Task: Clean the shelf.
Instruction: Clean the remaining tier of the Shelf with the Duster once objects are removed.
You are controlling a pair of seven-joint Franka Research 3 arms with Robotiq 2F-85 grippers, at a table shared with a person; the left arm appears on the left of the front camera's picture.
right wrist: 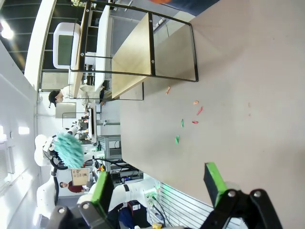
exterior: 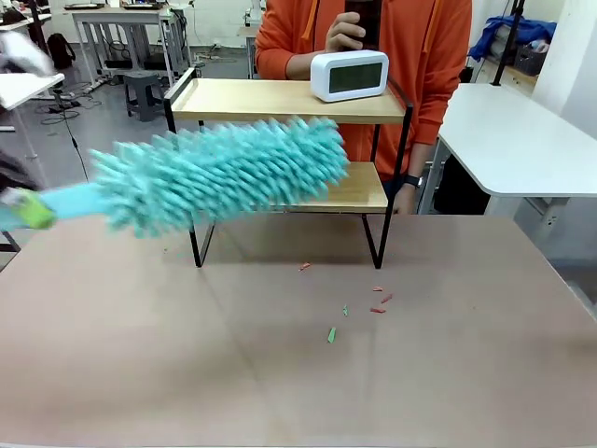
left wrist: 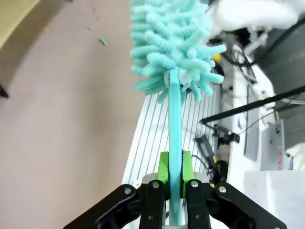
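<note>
R gripper (right wrist: 157, 181): fingers spread wide, nothing btwn them, well back from the shelf (exterior: 270, 98). L gripper (left wrist: 175, 183): pads clamped on the thin teal handle of a duster (exterior: 224, 173), off to shelf's left. Table (exterior: 121, 355): small green + red scraps (exterior: 331, 334) just in front of shelf, nearer its right legs. Duster's fluffy head is in the air by table's left edge, clear of the shelf. Shelf stands twds table's far side. White digital clock (exterior: 349, 75) on shelf's top board, right end. Person (exterior: 410, 37) in orange directly behind shelf, one hand (exterior: 343, 33) above the clock.
</note>
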